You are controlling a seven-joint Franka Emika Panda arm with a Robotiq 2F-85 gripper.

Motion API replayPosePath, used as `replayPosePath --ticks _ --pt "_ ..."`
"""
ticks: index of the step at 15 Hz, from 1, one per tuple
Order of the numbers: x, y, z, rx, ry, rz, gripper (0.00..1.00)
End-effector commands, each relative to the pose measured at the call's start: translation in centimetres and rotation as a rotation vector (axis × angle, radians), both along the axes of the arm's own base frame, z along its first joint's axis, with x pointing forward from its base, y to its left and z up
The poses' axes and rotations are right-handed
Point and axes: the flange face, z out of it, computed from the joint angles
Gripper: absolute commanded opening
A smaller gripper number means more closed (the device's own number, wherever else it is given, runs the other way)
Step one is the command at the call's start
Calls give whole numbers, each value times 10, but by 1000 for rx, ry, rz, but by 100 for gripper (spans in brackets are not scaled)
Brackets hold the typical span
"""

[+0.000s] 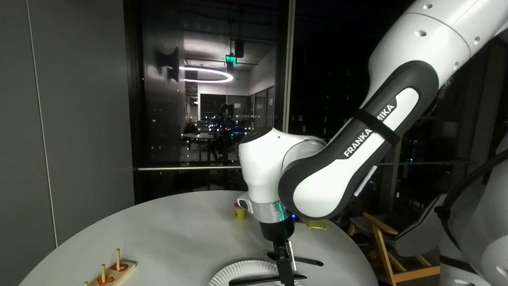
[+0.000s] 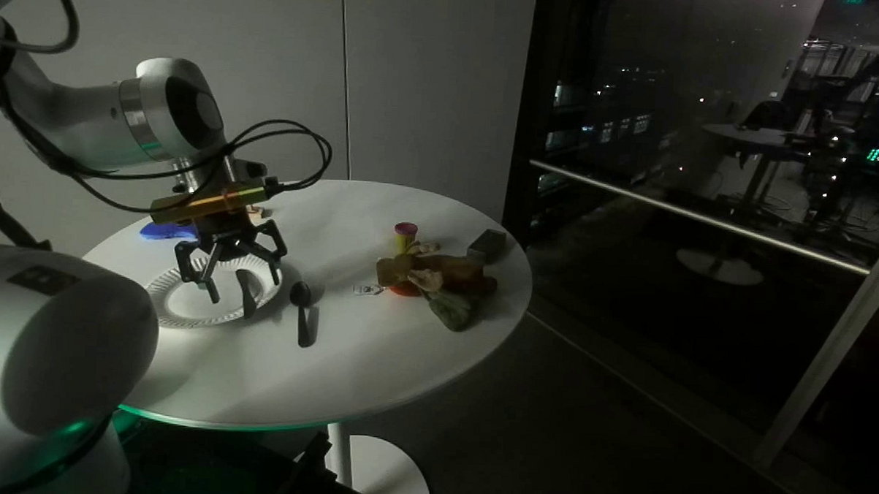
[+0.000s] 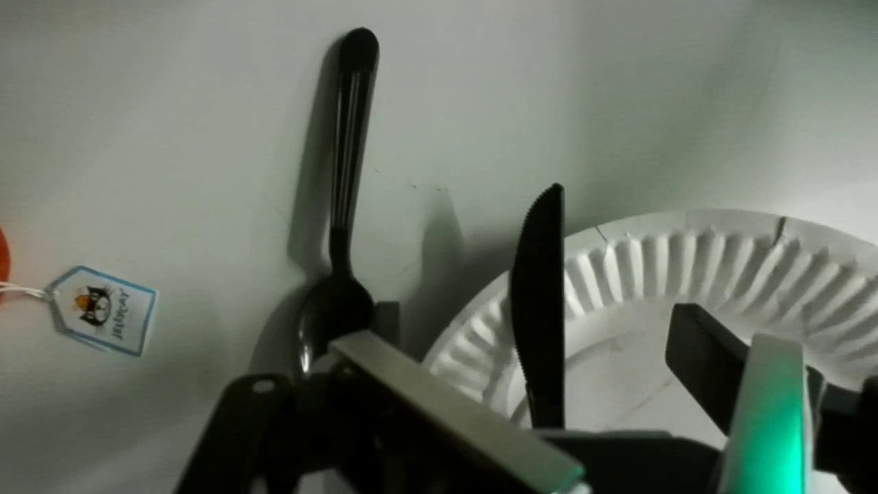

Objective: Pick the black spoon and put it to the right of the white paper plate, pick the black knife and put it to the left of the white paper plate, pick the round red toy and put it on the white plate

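In an exterior view the white plate (image 2: pixel 189 300) lies on the table (image 2: pixel 347 375), the tool (image 2: pixel 246 288) over it, unclenched, fingers (image 2: pixel 212 290) spread wide. Between them shows the black knife (image 2: pixel 246 295), across the rim (its toothed tip juts past the edge). Next comes the black spoon (image 2: pixel 303 326), on the table, then a tag (image 2: pixel 368 290), then the red toy (image 2: pixel 404 290), mostly hidden in a heap of toys (image 2: pixel 449 273).

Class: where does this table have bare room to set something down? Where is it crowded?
Bare: tabletop from the handle of the black spoon to the nearest edge, and between the wooden peg board and yellow tub. Crowded: the white plate, with the black knife over its rim and gripper above, and around the toy pile.
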Motion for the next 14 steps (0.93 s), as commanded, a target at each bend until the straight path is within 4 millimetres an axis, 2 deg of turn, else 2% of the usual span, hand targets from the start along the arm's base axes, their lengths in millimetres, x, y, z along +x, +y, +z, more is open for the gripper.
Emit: replayPosePath --ticks 1,4,5,6,7,8,10,14 --pt "-9 29 -20 29 -7 48 100" --pt "-8 30 -28 42 0 70 100" --pt "-4 25 -25 47 2 75 75" --pt "-2 23 -26 53 1 75 75" --pt "0 21 -25 56 -1 74 68" --pt "3 19 -23 64 -7 76 59" --pt "6 20 -21 74 -22 79 46" --pt "10 16 -14 76 -40 71 16"
